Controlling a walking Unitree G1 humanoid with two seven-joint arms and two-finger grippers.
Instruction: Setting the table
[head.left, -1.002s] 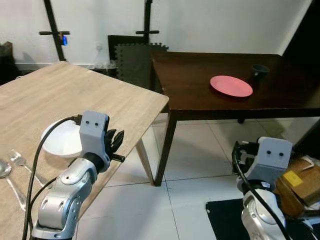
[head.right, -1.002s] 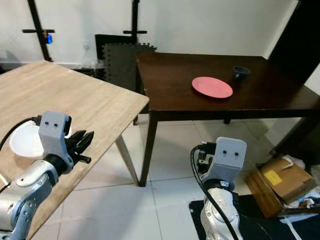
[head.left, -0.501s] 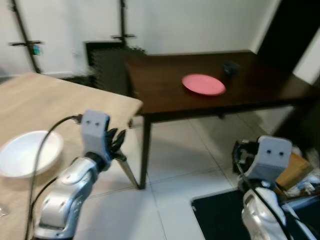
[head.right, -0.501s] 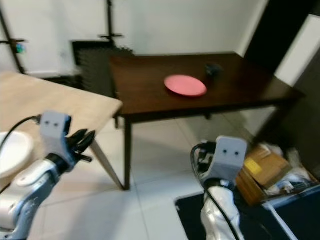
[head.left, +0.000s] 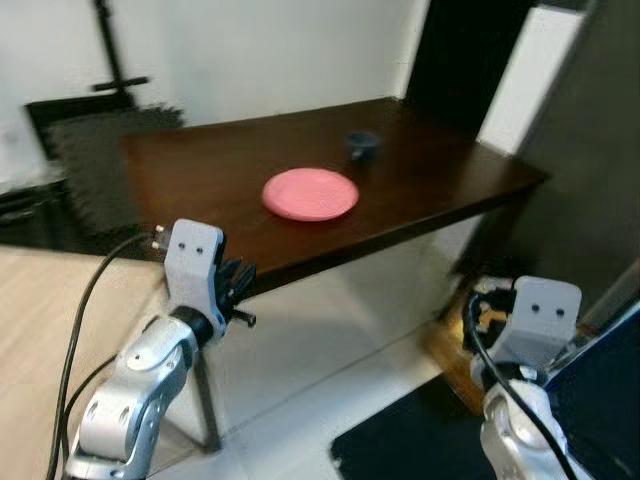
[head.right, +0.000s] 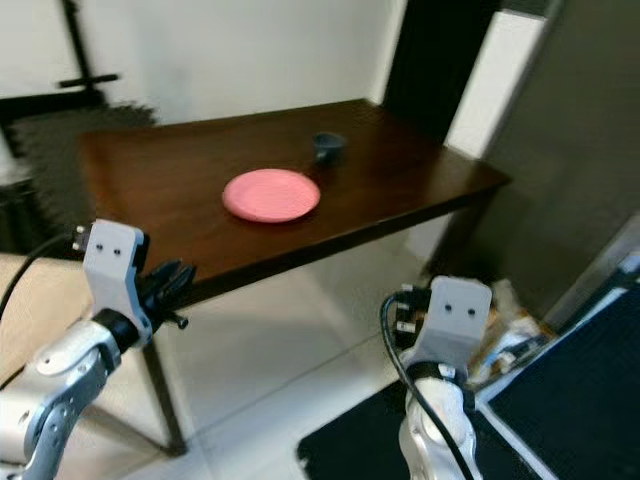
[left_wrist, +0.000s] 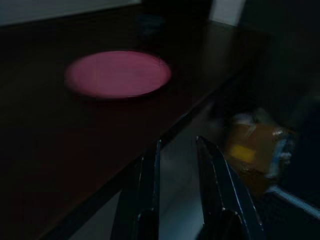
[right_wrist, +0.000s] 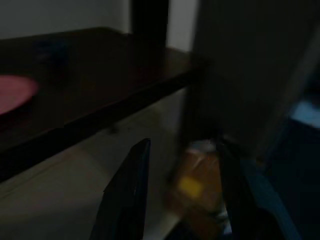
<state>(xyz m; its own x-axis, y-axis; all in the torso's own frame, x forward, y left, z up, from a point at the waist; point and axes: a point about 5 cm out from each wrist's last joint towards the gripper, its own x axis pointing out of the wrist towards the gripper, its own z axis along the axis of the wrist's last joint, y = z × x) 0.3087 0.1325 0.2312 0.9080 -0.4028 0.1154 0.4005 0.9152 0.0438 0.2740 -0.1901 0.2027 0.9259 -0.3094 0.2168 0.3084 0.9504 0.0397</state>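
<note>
One pink plate (head.left: 310, 193) on dark table (head.left: 430, 170), beyond left fingers (left_wrist: 145, 185) (apart).

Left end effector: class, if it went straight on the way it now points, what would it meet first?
Probably the wall beyond the dark table. The left end effector points level out over the table; the pink plate lies off its line. Depth is unclear.

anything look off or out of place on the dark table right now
Nothing stands out. The pink plate lies flat on the dark table, with a small dark cup upright beyond it and apart from it. No spill or damage shows, though the views are blurred. Both the left gripper and right gripper are open and empty.
</note>
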